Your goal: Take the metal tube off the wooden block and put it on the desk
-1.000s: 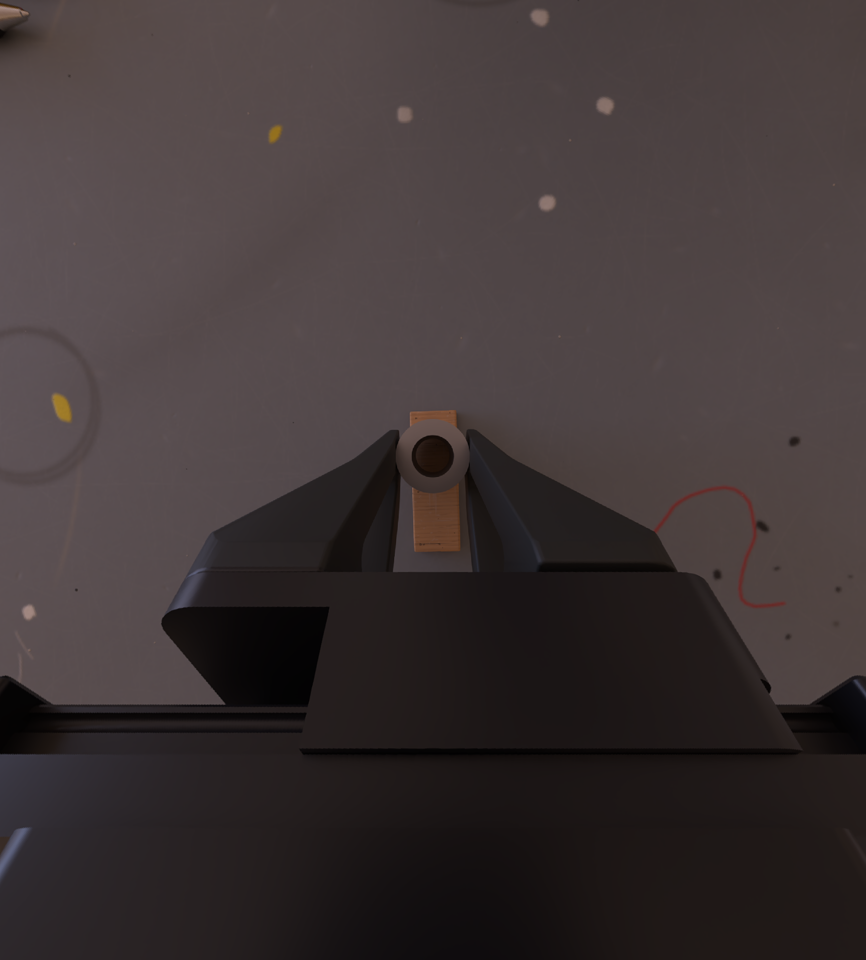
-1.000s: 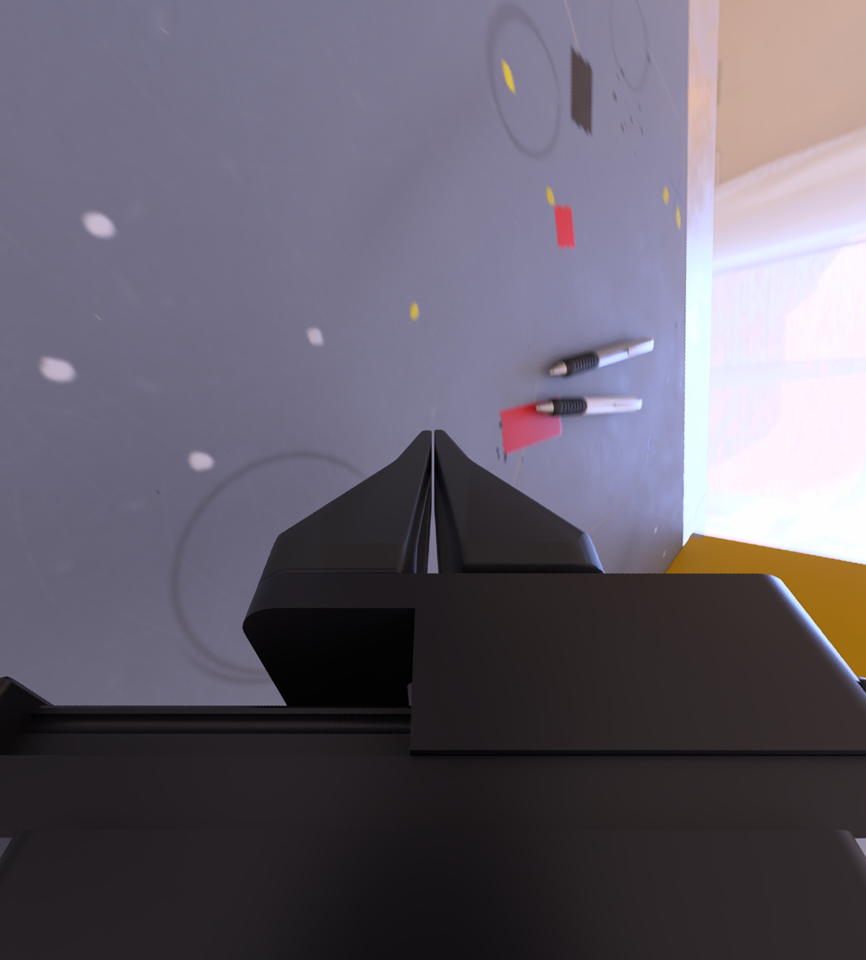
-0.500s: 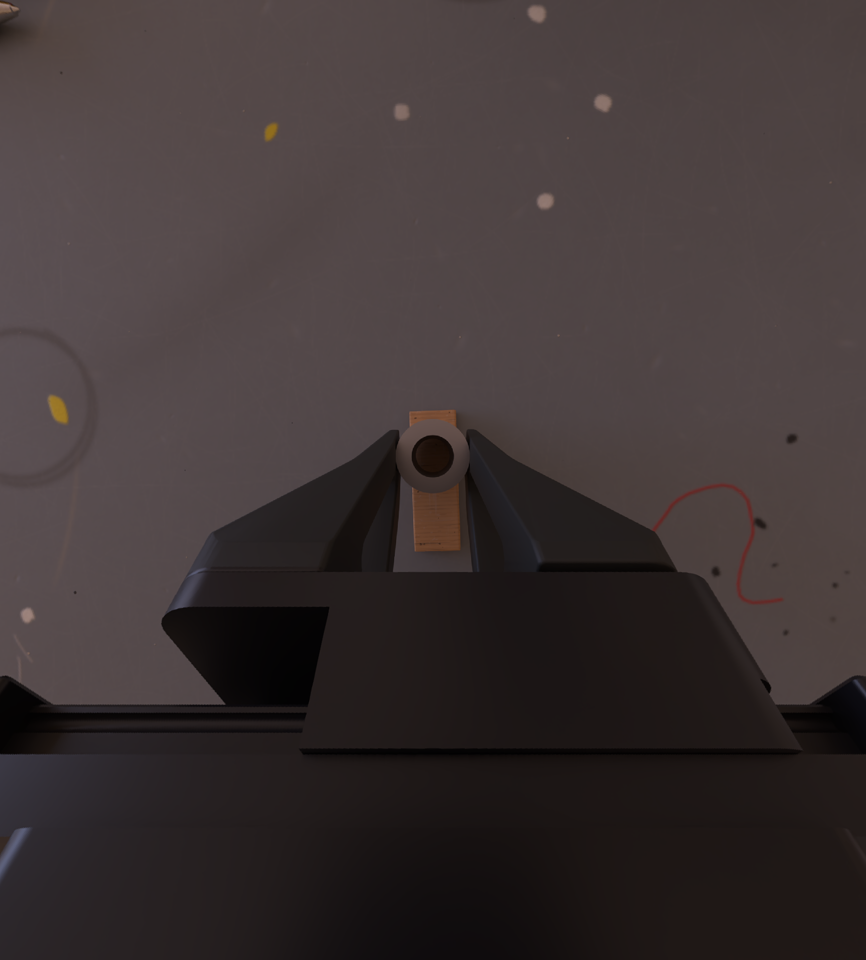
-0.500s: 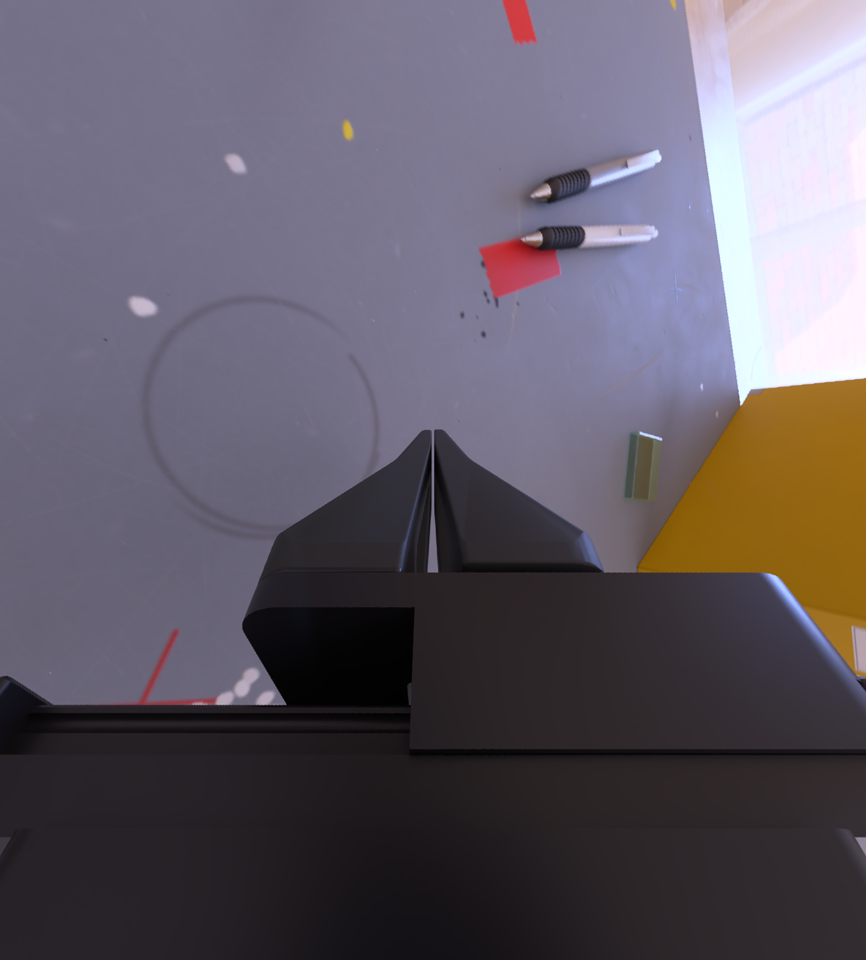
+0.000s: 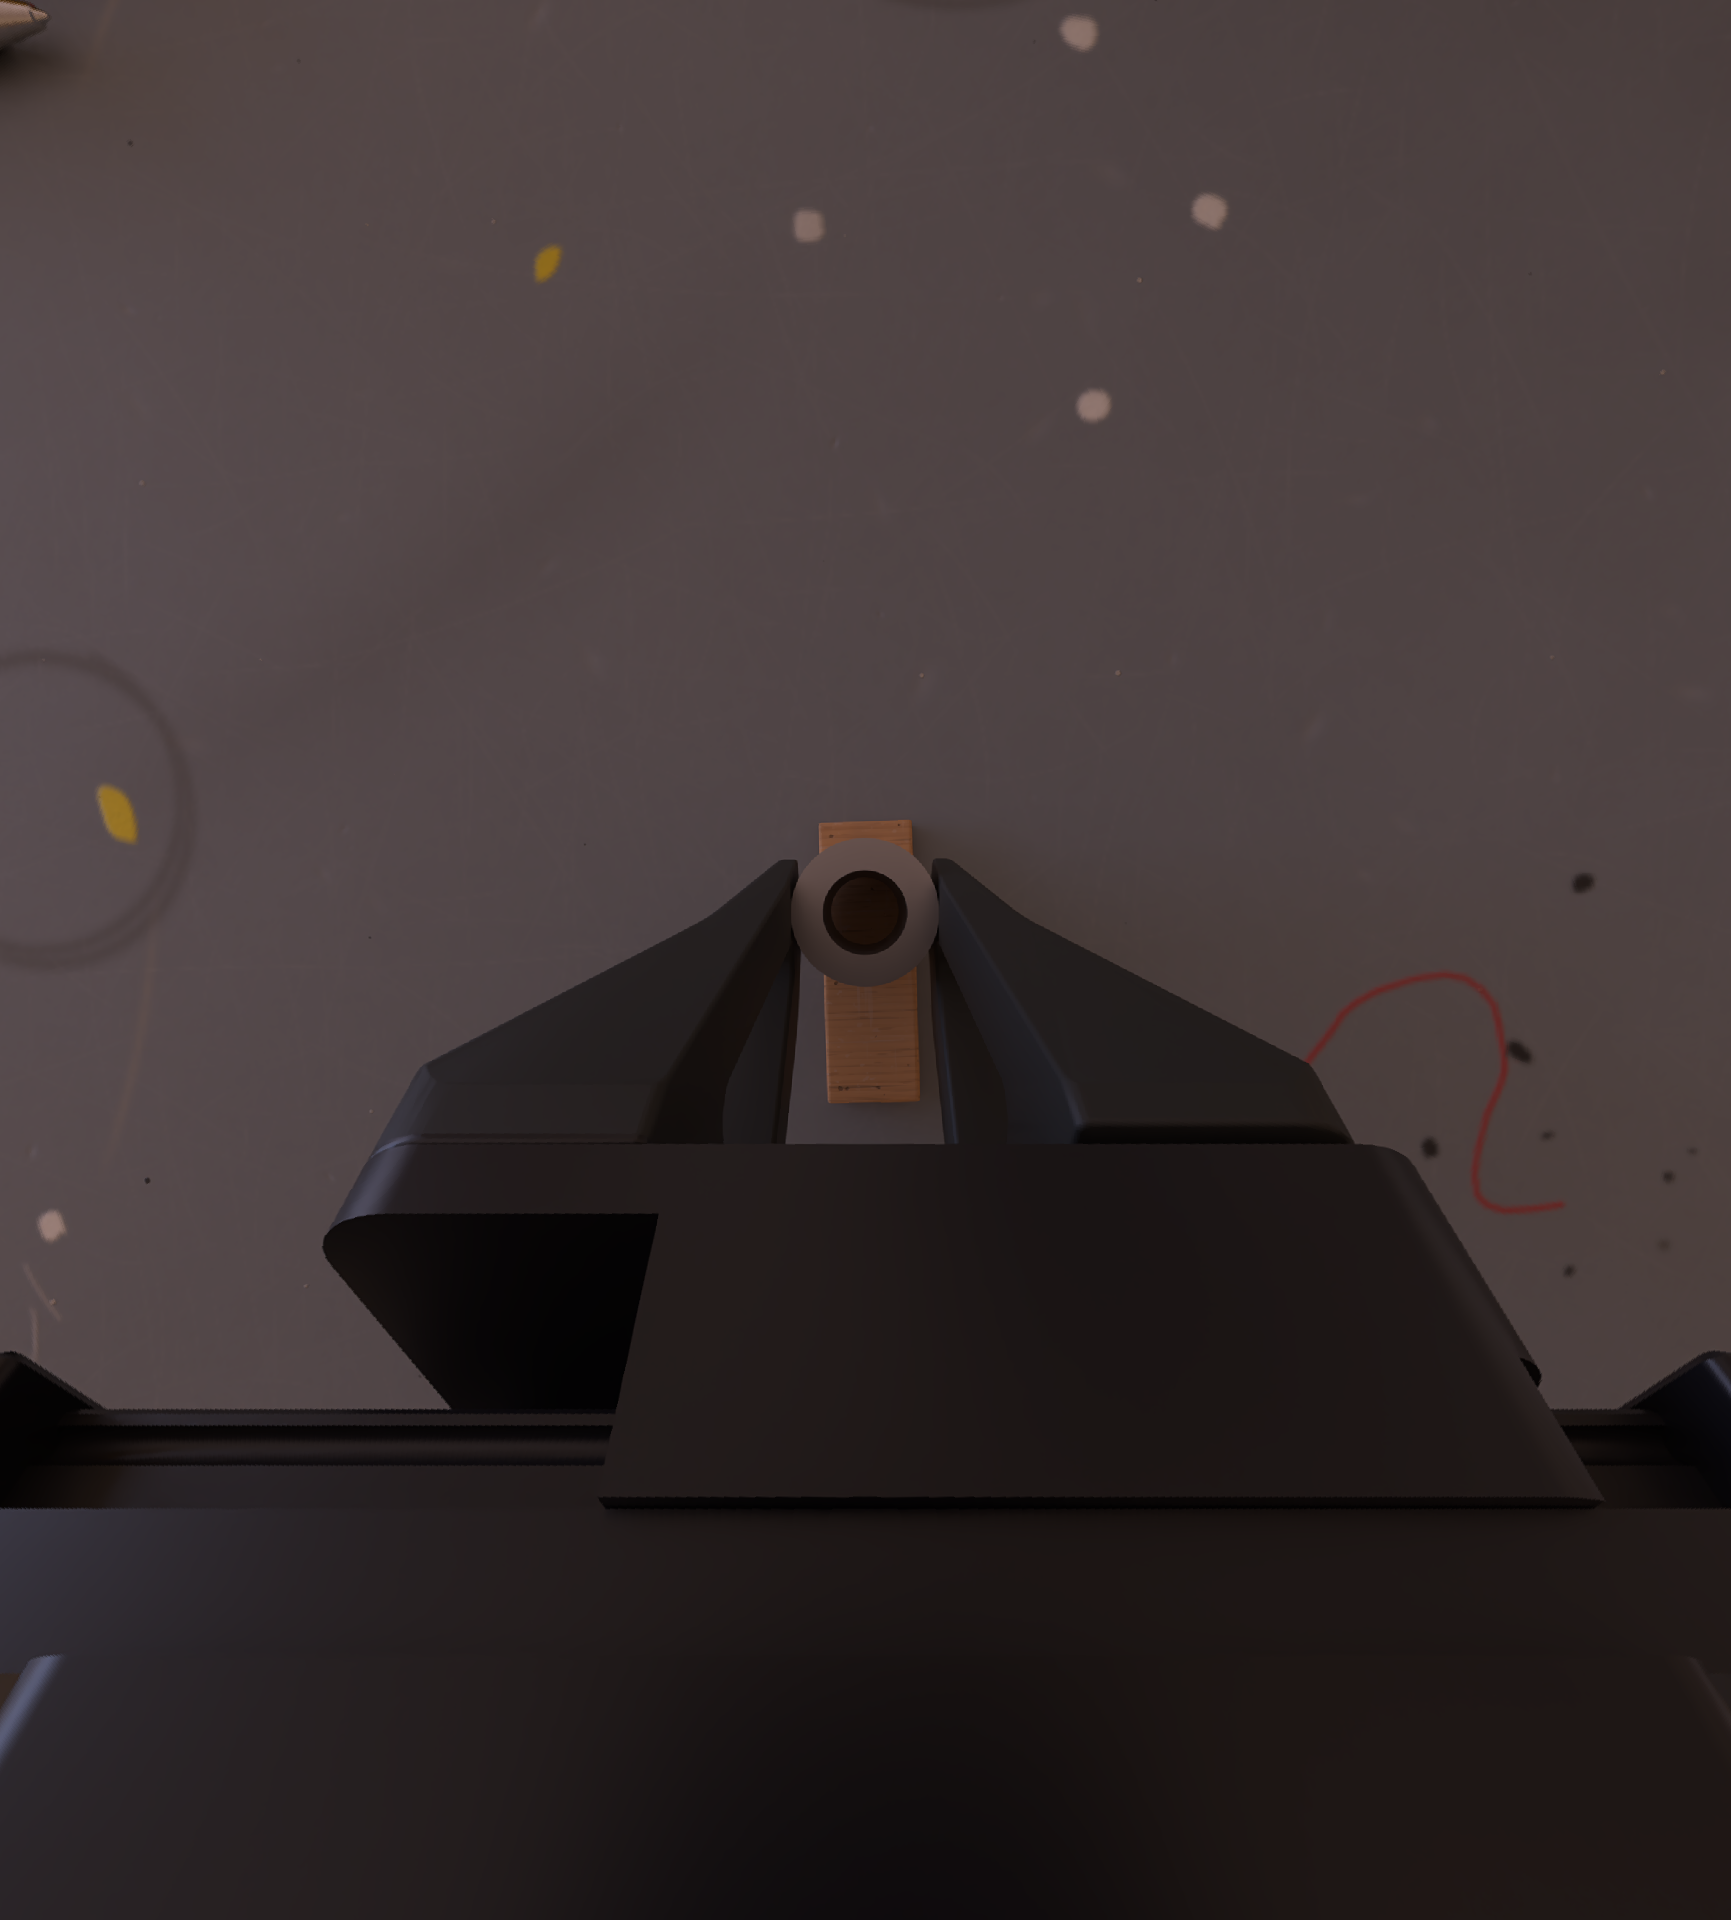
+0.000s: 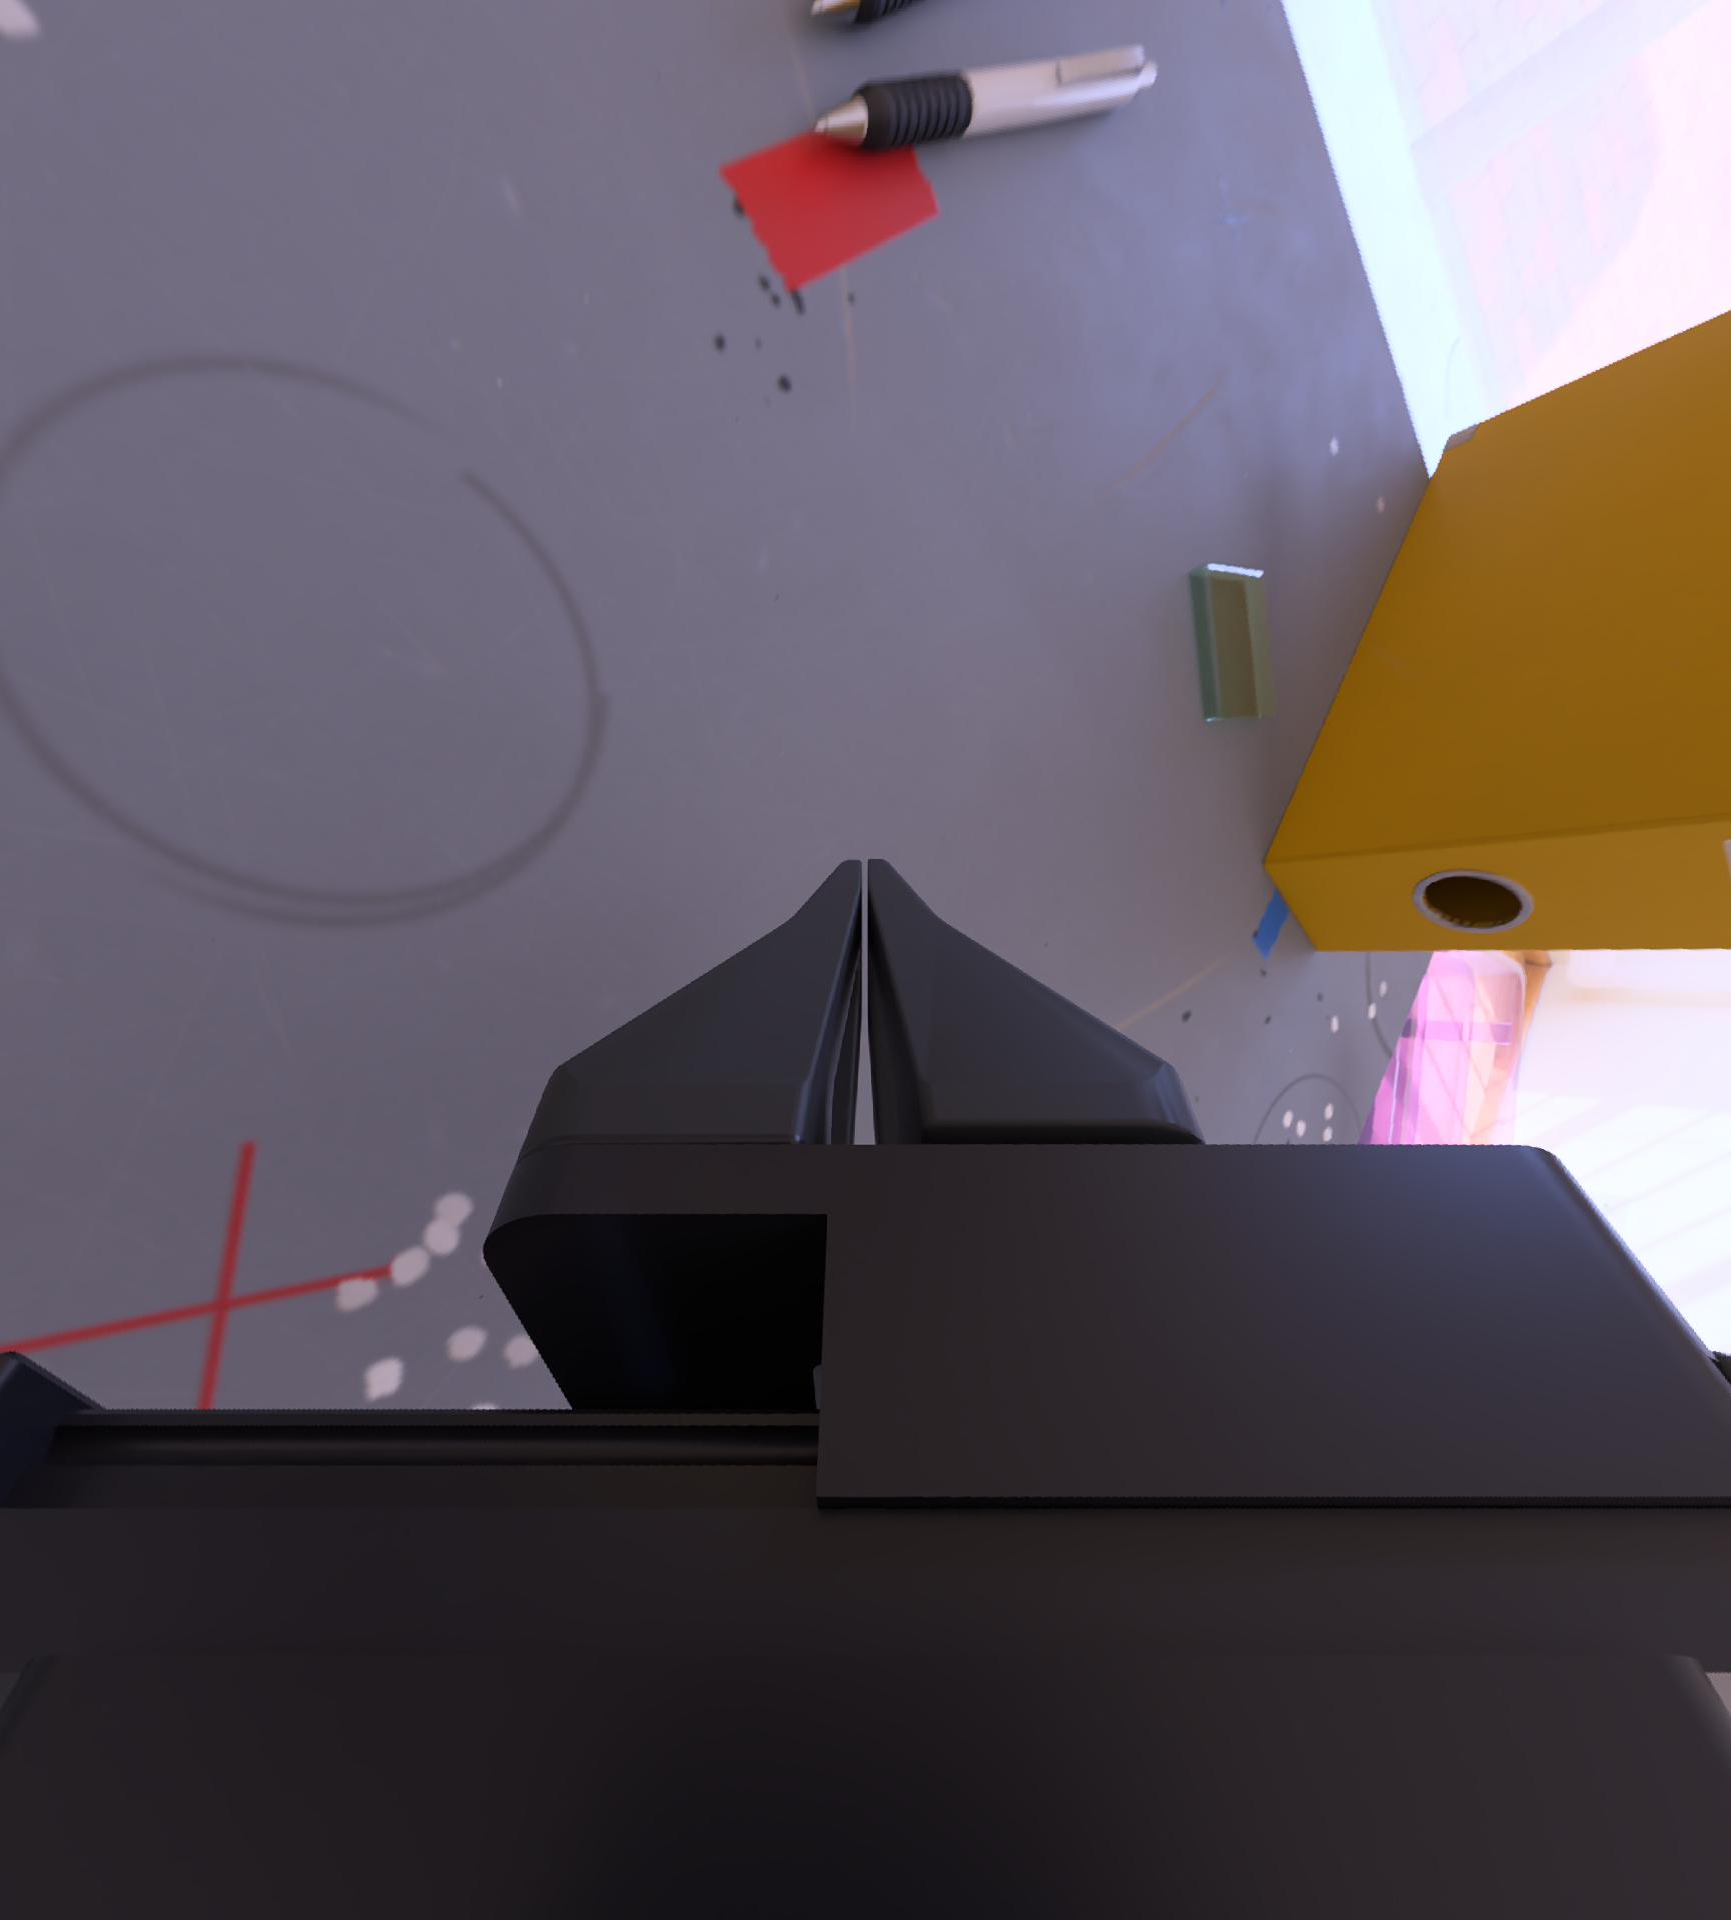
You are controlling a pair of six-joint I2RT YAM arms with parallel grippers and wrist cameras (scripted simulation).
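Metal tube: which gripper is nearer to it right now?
Left. The left gripper has its fingers on either side of the tube, above the wooden block. The right gripper is shut over bare desk; no tube shows there.

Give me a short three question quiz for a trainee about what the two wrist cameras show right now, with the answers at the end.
1. True or false: the left end effector has its fingers on either side of the metal tube.
2. What lies directly beneath the tube?
A. wooden block
B. yellow binder
C. red paper
3. Fill in: the right end effector is ____.

Key: 1 true; 2 A; 3 shut, holding nothing.
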